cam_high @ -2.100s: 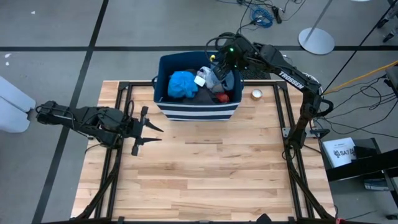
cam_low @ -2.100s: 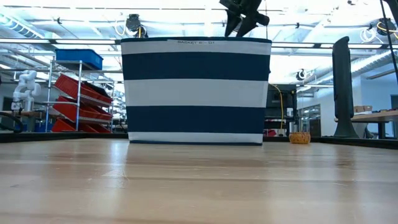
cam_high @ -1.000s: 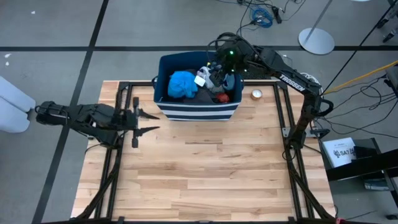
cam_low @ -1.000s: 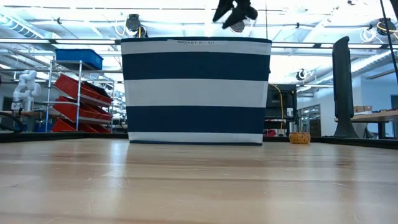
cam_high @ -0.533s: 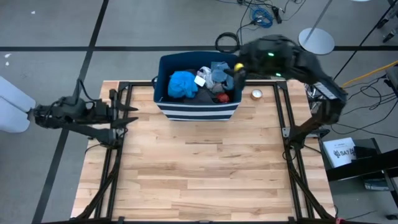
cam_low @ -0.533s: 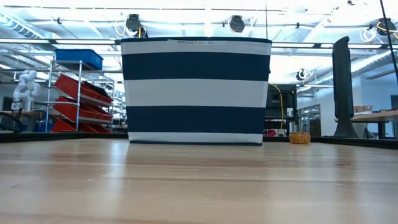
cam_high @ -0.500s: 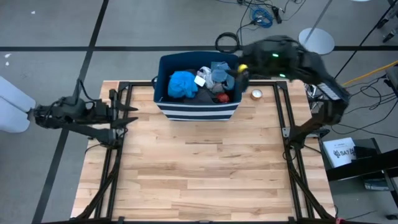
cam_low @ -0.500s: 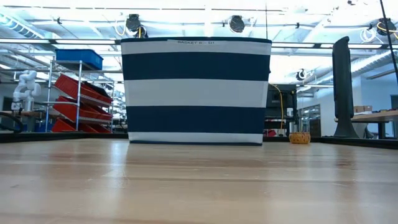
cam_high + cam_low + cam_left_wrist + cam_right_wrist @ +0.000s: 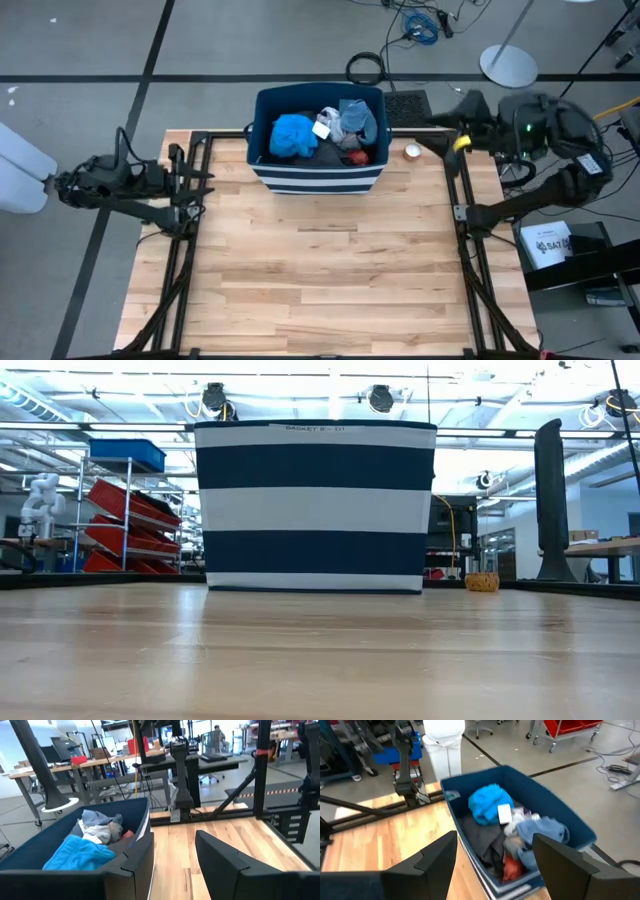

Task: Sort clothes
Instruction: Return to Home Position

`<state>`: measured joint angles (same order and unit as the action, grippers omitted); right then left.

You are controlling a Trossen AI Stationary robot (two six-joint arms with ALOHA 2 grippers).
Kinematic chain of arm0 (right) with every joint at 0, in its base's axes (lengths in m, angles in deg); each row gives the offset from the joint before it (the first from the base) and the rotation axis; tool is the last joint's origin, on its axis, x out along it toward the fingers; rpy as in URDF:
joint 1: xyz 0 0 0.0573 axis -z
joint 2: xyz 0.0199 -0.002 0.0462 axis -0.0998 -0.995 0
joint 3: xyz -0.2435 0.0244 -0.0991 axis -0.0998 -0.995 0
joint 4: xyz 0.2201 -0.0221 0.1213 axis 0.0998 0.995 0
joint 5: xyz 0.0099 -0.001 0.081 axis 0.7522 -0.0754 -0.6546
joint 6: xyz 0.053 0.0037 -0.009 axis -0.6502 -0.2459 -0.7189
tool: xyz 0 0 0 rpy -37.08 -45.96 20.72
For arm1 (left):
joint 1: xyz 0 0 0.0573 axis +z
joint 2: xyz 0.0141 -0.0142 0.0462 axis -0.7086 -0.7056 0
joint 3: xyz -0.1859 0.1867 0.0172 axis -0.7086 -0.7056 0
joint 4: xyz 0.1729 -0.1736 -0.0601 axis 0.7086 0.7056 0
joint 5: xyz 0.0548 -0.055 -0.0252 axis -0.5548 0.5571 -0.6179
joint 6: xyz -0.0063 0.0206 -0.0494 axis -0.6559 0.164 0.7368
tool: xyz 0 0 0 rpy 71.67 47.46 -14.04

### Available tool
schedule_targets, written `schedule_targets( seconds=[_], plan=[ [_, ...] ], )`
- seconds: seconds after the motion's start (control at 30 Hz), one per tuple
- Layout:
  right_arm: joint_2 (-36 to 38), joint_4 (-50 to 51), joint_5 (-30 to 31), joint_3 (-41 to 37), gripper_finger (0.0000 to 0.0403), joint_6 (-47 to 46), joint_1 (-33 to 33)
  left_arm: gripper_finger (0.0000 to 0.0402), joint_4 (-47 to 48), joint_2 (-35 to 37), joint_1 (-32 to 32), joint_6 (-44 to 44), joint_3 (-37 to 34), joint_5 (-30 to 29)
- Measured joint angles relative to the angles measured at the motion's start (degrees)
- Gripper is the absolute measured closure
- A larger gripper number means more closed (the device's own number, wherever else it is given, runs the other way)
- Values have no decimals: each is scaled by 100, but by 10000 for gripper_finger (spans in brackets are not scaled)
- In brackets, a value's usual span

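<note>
Two fingers partly spread and empty: that's your left gripper (image 9: 200, 180), centre left in the high view, at the left edge of the table (image 9: 320, 270). Farther back, upper centre, the striped bin (image 9: 262, 100) holds the clothes (image 9: 320, 135) — a bright blue top, grey and red pieces heaped together. Toward the upper right, beside the bin but clear of it, your right gripper (image 9: 445, 118) hangs open wider, gripping nothing.

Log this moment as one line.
clothes: in bin | left gripper: open, empty, at table left edge | right gripper: open, empty, right of bin
</note>
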<state>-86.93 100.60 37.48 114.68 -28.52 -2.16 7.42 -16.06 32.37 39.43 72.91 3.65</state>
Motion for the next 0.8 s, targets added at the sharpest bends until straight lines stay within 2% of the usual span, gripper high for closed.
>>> schedule_targets(
  seconds=[0.1, 0.27, 0.43, 0.57, 0.73, 0.8],
  plan=[
    [689, -456, 289, -1163, 156, -102, -256, 246, 165, -4, 0, -20, -2, -11],
    [1969, -1609, 315, -3238, 156, -174, -448, 246, 247, 119, 0, -64, -59, -69],
    [3310, -2886, 304, -5044, 156, -191, -541, 246, -109, 484, 0, -234, -558, -245],
    [4265, -3543, 298, -6168, 156, -233, -559, 246, -605, 783, -2, -382, -958, -585],
    [5154, -3897, 253, -7233, 156, -636, -556, 246, -1249, 1020, 0, -457, -1478, -612],
    [5398, -3995, 36, -7607, 156, -731, -556, 246, -1421, 1054, -1, -540, -1685, -610]
  ],
)
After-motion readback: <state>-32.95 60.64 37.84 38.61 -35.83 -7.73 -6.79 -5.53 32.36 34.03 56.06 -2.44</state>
